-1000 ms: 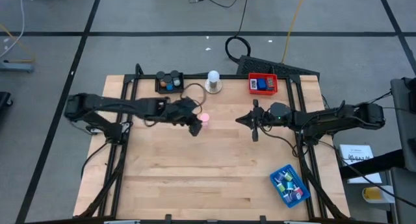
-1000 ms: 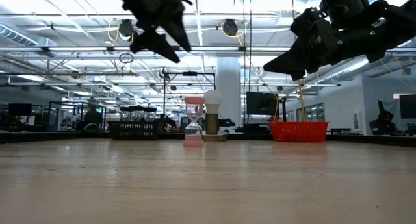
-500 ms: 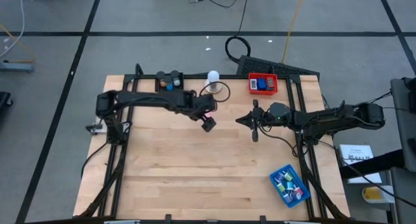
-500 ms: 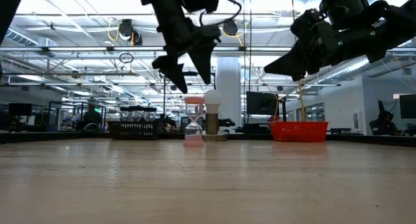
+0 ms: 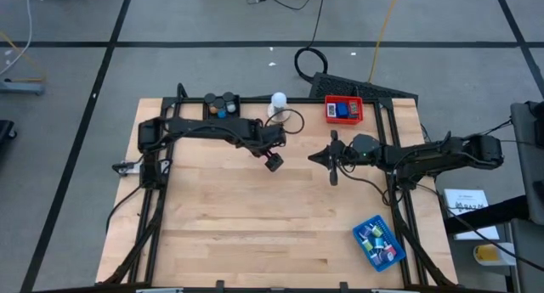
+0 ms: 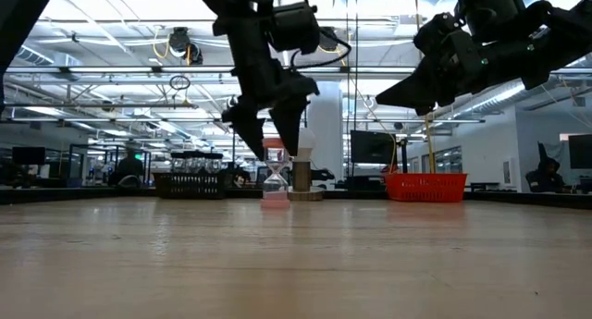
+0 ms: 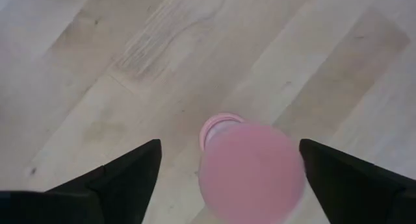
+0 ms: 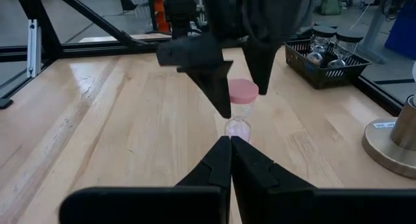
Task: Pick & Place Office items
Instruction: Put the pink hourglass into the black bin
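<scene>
Pink plastic caps and a clear glass waist make up the small hourglass-shaped item [image 7: 250, 165] this step concerns, and the high view hides it under the left gripper [image 5: 273, 163], which hangs over the far middle of the pale wooden desk [image 5: 255, 233] with the black tray of cylinders [image 5: 221, 106], the white knob on a round base [image 5: 278, 106] and the red tray [image 5: 343, 109] beyond it; the right gripper [image 5: 333, 161] waits well off to its side, and a blue tray [image 5: 378, 242] of small clips sits near the desk's front corner. From desk height, the item stands upright [image 6: 275, 180] directly under the left gripper's spread fingers [image 6: 252, 134], whose tips straddle its upper cap without visibly touching it. Looking down past those fingers, the left wrist view shows the round pink cap between them, a clear gap on the left side only. The right wrist view has its own fingers pressed together, empty, and farther off the left fingers bracket the pink cap [image 8: 244, 89]. Tall, narrow and light, the item looks easy to topple: my guess is that an off-centre descent would let one finger knock the cap first and tip it, or a squeeze on the rounded rim could let it slip out.
</scene>
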`<state>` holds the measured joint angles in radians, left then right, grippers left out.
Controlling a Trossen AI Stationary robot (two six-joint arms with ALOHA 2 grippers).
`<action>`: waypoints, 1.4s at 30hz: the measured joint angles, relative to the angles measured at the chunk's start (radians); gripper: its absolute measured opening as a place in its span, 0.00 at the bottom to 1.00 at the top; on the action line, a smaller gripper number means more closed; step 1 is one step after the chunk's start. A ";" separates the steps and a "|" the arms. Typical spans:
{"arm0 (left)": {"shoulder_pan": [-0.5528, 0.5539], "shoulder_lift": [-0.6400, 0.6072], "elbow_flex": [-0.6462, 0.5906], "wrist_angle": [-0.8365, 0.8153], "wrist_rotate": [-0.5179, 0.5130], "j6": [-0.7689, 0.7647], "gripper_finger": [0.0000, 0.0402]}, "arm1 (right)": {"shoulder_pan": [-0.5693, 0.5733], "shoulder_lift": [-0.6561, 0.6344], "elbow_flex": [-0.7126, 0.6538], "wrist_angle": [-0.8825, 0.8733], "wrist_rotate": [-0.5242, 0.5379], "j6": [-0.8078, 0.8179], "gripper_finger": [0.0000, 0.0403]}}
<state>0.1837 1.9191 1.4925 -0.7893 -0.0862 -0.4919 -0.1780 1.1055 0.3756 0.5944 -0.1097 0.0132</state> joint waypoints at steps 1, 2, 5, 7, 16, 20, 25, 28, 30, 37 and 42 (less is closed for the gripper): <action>0.000 0.010 0.000 0.001 -0.001 0.001 0.90 | 0.000 0.000 0.000 -0.002 0.000 -0.001 0.00; 0.000 0.018 0.000 0.002 0.000 0.001 0.87 | 0.000 0.000 0.000 -0.001 0.000 -0.001 0.00; 0.000 0.035 0.000 -0.001 0.000 0.005 0.78 | 0.000 0.000 0.000 -0.001 0.000 -0.001 0.00; -0.002 0.036 0.000 -0.001 -0.001 0.008 0.71 | 0.000 0.000 0.000 -0.001 0.000 -0.002 0.00; 0.032 -0.036 -0.001 -0.055 0.008 0.050 0.48 | 0.000 0.000 0.000 -0.002 0.000 -0.006 0.00; 0.100 -0.130 -0.001 -0.110 -0.017 0.068 0.48 | 0.000 0.000 0.000 -0.002 0.000 -0.006 0.00; 0.224 -0.249 0.000 -0.182 -0.149 0.066 0.48 | 0.000 0.000 0.000 -0.002 0.000 -0.006 0.00; 0.291 -0.271 0.000 -0.212 -0.197 0.069 0.48 | 0.000 0.000 0.000 -0.003 0.000 -0.006 0.00; 0.328 -0.269 -0.001 -0.204 -0.200 0.086 0.48 | 0.000 0.000 0.000 -0.002 0.000 -0.006 0.00; 0.400 -0.250 -0.084 -0.111 -0.237 0.115 0.48 | 0.000 0.000 0.000 -0.005 0.000 -0.006 0.00; 0.433 -0.250 -0.170 -0.040 -0.249 0.114 0.48 | 0.000 0.000 0.000 -0.008 0.000 -0.013 0.00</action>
<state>0.6164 1.6687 1.3221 -0.8297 -0.3356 -0.3777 -0.1780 1.1057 0.3756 0.5866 -0.1097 0.0004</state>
